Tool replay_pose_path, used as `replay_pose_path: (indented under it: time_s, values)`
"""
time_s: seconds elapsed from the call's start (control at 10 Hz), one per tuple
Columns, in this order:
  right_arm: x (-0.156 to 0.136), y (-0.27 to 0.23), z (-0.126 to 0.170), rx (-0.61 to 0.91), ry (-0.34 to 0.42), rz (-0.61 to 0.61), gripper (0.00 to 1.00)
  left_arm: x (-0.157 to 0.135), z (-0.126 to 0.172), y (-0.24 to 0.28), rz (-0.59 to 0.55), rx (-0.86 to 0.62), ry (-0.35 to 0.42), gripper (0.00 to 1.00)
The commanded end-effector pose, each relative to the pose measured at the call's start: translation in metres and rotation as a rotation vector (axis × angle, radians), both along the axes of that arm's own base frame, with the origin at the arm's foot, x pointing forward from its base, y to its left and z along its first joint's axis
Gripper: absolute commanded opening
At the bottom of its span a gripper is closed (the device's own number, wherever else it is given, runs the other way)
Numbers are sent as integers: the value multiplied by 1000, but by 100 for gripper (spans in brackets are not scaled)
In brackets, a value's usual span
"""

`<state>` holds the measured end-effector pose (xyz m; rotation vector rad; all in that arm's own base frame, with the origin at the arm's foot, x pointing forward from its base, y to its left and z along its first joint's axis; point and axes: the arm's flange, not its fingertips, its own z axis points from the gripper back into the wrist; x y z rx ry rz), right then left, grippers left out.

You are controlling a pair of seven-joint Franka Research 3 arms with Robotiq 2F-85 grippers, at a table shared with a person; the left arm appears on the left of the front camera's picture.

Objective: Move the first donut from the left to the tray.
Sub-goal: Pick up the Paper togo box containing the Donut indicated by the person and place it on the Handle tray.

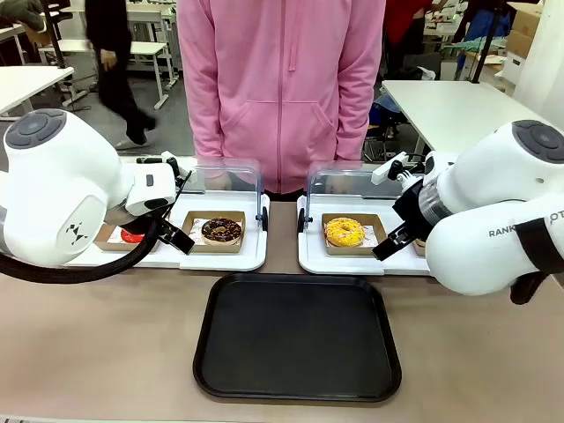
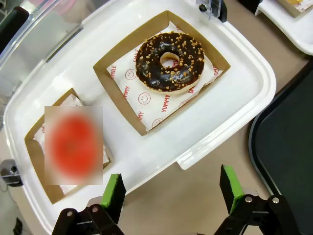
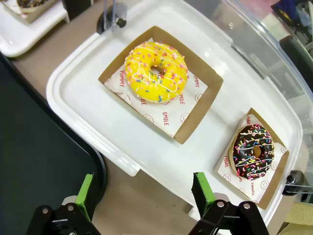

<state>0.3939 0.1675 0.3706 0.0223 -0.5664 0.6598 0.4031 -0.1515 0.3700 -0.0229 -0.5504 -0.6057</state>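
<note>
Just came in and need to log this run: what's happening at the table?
The left gripper hangs open over the near edge of the left white tray, close to the red donut, which sits in its cardboard holder, not yet on the black tray. The right gripper is open and empty over the other white tray. A person stands opposite.

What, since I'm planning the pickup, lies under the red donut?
The red donut sits on white paper in a shallow brown cardboard holder, on a white tray. The holder's floor beneath the donut is covered.
</note>
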Motion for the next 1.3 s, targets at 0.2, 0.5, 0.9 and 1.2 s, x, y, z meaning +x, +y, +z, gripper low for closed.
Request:
replay_pose_path:
  time_s: [0.2,0.5,0.9,1.2]
  values:
    - [0,0,0,1,0,0,100,0,0,0,-1,0,0,100]
    - [33,-11,71,64,15,25,100,23,66,21,-73,-70,21,100]
    - [38,-137,166,262,31,164,100,43,146,103,-344,-232,133,100]
    - [37,-239,167,371,-60,297,100,35,172,192,-540,-359,46,100]
